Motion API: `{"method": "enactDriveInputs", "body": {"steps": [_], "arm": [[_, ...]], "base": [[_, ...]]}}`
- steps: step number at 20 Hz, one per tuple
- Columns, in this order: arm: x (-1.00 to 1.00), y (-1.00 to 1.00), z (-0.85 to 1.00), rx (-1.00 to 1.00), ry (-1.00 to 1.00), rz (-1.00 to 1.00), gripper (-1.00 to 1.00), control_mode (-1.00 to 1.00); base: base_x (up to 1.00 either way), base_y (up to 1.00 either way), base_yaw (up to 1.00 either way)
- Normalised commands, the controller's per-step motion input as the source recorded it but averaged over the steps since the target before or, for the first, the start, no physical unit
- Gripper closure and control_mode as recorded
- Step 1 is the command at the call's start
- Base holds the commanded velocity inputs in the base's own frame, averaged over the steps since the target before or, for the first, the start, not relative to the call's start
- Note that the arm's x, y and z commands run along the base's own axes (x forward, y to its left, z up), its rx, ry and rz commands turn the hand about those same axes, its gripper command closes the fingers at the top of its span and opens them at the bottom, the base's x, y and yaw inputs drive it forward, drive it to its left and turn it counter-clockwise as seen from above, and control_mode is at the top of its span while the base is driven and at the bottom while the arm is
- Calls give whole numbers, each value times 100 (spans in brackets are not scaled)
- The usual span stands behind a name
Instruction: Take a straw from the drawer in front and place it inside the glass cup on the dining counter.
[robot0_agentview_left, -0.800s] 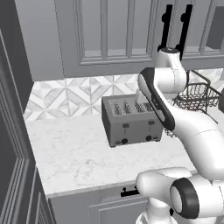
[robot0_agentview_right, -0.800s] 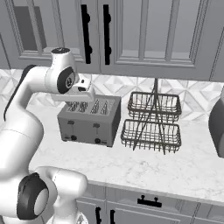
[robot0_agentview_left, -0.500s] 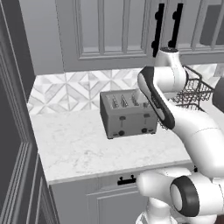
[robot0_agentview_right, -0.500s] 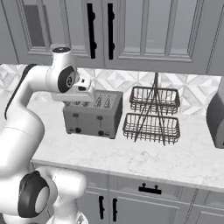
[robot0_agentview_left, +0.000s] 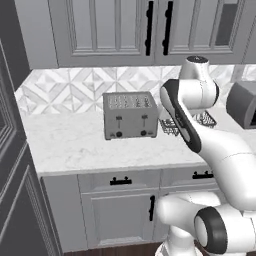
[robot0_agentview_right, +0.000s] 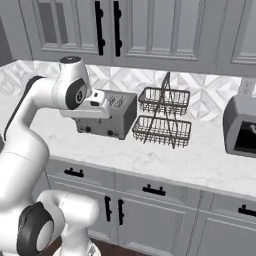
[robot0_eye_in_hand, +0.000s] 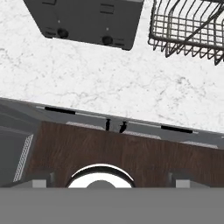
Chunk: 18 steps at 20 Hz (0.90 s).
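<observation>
End effector (robot0_eye_in_hand: 111, 179) hangs high over the surface (robot0_agentview_left: 65, 145), pointing down, its jaws spread wide with nothing between them. Both base views have shifted as a whole since a moment ago. That is the base backing off, not the things moving, and the cabinet fronts under the surface now show. From the left come the drawer (robot0_agentview_left: 120, 175) below the toaster (robot0_agentview_left: 129, 115), fully shut, its black handle (robot0_agentview_left: 120, 181) untouched, then a second shut drawer beside it under the wire rack (robot0_agentview_right: 162, 117). Which of the two counts as "in front" I cannot tell. Probably the fetch is only starting, with the handle next.
</observation>
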Motion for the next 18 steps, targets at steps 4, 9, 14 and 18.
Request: {"method": "enactDriveInputs", "body": {"steps": [4, 9, 14, 18], "arm": [[0, 0, 0, 0, 0, 0, -100, 100], [0, 0, 0, 0, 0, 0, -100, 100], [0, 0, 0, 0, 0, 0, -100, 100], [0, 0, 0, 0, 0, 0, -100, 100]], "base": [[6, -81, 58], [5, -66, 64], [0, -62, 67], [2, -65, 62]]}}
